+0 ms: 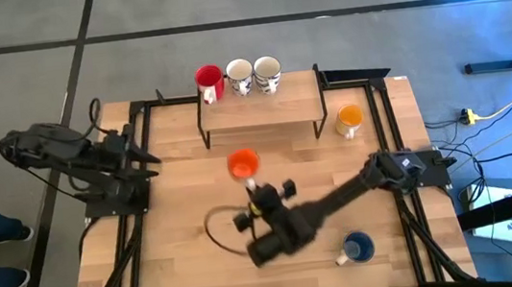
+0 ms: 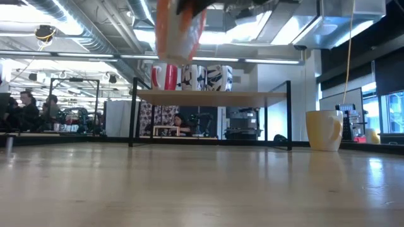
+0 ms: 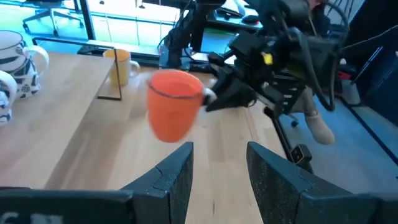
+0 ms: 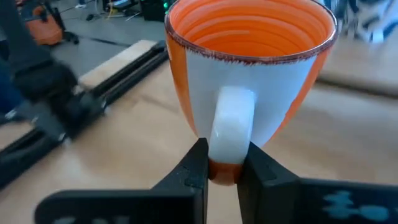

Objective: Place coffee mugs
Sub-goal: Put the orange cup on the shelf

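Gripping the orange mug (image 4: 249,81) by its white handle (image 4: 231,127), the right tool (image 4: 222,168) has its two dark fingers closed on either side of the handle's lower end. The mug sits upright, its open mouth facing up, directly ahead of the fingertips. In the high view the right tool (image 1: 254,190) is over the middle of the desk (image 1: 186,209), with the orange mug (image 1: 243,162) at its tip on the side toward the shelf (image 1: 261,104). The low view shows the mug (image 2: 180,31) raised well clear of the desk surface, hanging in front of the shelf.

On the shelf stand three mugs in a row, touching or nearly so: a red mug (image 1: 208,79) at the left end, then two white mugs with dark patterning (image 1: 239,74) and (image 1: 267,72). A yellow mug (image 1: 349,118) stands on the desk just beside the shelf's right leg. A blue mug (image 1: 357,246) stands on the desk near the front edge, beside the right arm.

The left tool (image 3: 217,171) is at the desk's left side, well apart from the orange mug, its fingers parted and holding nothing. From its wrist view the orange mug (image 3: 174,112) is seen ahead between them, farther off.
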You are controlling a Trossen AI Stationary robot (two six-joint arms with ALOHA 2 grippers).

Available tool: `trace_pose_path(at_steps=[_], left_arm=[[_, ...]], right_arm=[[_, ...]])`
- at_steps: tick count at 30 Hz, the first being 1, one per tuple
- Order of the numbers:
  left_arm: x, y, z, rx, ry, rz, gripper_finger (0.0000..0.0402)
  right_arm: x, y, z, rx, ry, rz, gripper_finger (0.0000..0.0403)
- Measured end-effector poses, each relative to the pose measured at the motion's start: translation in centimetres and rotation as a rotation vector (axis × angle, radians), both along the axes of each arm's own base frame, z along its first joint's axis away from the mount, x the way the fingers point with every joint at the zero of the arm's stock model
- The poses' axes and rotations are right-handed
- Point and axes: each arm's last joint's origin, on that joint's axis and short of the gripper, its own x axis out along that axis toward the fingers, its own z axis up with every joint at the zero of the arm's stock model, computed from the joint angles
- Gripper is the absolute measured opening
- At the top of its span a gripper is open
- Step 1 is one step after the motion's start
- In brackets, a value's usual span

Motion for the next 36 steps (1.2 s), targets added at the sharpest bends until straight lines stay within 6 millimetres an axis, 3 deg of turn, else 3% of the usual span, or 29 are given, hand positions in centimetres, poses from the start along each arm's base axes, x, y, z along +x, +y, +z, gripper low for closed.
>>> trace_pose_path(at_steps=[5, 11, 22, 27, 36], left_arm=[[-0.5, 0.2, -0.1, 0.011, 0.004, 0.012, 0.0144], [-0.3, 0.3, -0.2, 0.023, 0.007, 0.035, 0.0144], [-0.3, 0.3, -0.1, 0.024, 0.006, 0.042, 0.0144], [-0.3, 0.3, -0.1, 0.027, 0.005, 0.048, 0.0144], [-0.3, 0.3, -0.1, 0.031, 0.003, 0.062, 0.0144]], right_arm=[[2.3, -4.1, 2.2, -0.036, 0.008, -0.023, 0.003], [4.7, -9.3, 2.9, -0.017, 0.01, -0.032, 0.003], [6.1, -16.7, 3.3, -0.044, 0.038, -0.116, 0.003], [6.6, -18.8, 2.7, -0.011, 0.054, -0.105, 0.003], [7.7, -19.2, 0.7, 0.025, 0.062, -0.069, 0.003]])
